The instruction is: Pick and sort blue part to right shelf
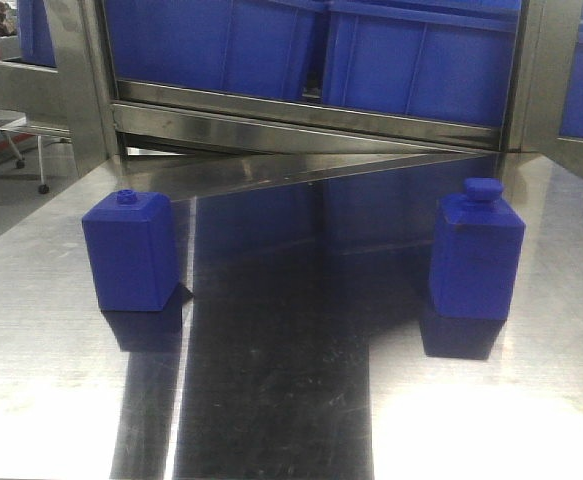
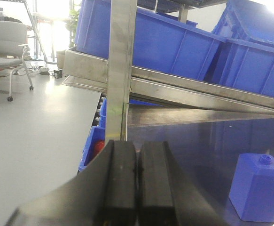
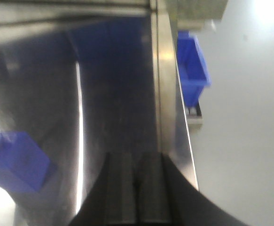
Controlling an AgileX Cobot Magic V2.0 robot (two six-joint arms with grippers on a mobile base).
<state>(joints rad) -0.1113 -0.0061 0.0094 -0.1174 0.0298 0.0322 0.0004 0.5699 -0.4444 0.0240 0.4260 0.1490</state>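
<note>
Right gripper (image 3: 137, 188) empty, pads together; blue part (image 1: 476, 258) apart, leftward.

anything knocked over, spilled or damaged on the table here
Nothing stands out. The blue part and the blue block with the round knob both stand upright and apart on the steel table; no spill shows. The right wrist view is too blurred to check fine damage.

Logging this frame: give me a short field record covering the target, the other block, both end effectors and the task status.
target: blue part, upright on steel table, right of front view
other: knob-topped blue block, upright, left, well apart
left end effector: shut, empty
right end effector: shut, empty
status: part not yet grasped
</note>
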